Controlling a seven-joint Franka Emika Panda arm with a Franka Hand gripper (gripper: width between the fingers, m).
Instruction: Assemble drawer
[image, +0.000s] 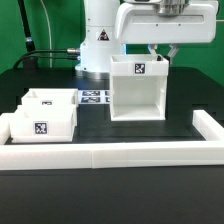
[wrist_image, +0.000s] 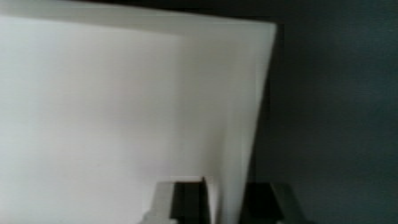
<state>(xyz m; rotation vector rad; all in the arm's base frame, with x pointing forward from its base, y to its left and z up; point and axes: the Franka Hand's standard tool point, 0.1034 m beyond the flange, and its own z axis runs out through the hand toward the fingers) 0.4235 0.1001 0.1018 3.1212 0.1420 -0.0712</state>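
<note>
The white drawer housing (image: 138, 92) stands upright on the black table, its open side facing the front, with a square tag on its top edge. My gripper (image: 161, 52) comes down from above onto the housing's upper corner at the exterior view's right. In the wrist view the gripper (wrist_image: 228, 205) has one dark finger (wrist_image: 185, 205) on each side of the housing's thin white wall (wrist_image: 143, 100), shut on it. Two small white trays, one (image: 42, 124) in front of the other (image: 47, 100), stand at the exterior view's left, each with a tag.
A long low white border wall (image: 110, 156) runs along the front and turns back at both ends. The marker board (image: 95, 97) lies flat behind the trays, beside the housing. The robot's white base (image: 97, 45) stands at the back.
</note>
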